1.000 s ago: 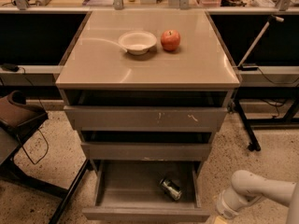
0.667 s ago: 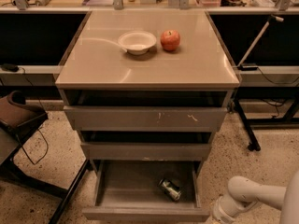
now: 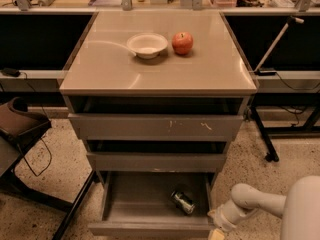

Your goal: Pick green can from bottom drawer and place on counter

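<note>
Moved: my arm (image 3: pixel 260 204) has slid leftward along the bottom right of the view over the last second, and its wrist now sits closer to the front right corner of the bottom drawer (image 3: pixel 140 196). Nothing else has shifted.
Gripper: my gripper (image 3: pixel 216 234) hangs at the very bottom edge of the view, just beside the drawer's front right corner and outside the tray. Most of it is cut off, so I cannot tell whether it is wide, narrow or holding anything. It is not on the can.
Green can: the green can (image 3: pixel 183 202) lies on its side in the right half of the drawer, toward the front, one silvery end turned my way. It is untouched.
Bottom drawer: pulled well out, tray open from above, with nothing over the can.
Counter: the counter (image 3: pixel 150 76) carries a white bowl (image 3: pixel 147 45) and a red apple (image 3: pixel 182 42) near its back. The front half is bare.
Done: the drawer is open and I am close to it.
Left: by my reckoning nearly everything, namely reaching into the tray, closing on the can, lifting it past the two upper drawers, and setting it on the counter.
Stage: early approach, as I judge it.
</note>
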Controlling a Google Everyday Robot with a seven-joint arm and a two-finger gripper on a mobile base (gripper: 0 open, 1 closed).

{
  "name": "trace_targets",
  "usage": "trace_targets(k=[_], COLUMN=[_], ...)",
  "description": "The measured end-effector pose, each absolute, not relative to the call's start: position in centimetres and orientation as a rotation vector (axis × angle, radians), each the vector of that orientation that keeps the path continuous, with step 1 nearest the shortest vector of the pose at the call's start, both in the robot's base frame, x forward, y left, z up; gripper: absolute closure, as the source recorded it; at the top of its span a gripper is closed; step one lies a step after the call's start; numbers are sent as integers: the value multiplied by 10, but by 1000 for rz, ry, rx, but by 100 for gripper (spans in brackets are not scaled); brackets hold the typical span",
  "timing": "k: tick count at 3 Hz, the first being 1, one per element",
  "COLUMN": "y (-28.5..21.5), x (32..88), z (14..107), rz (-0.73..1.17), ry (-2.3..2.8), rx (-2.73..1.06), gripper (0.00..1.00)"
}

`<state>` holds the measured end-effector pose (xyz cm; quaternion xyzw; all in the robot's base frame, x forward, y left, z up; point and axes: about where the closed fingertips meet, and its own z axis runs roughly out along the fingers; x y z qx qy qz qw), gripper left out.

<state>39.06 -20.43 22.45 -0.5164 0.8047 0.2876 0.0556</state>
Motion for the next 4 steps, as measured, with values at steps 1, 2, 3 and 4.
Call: trace_targets(k=[1,2,3,4], y=[-179,-187,-187,-174], x=[438,469,471,483], z=[229,256,256,241], rz=[925,948,948,884], ry=[2329,2242,2241,2248], rx=[-1494,-1384,-1381,-1340], gripper=[0,0,0,0])
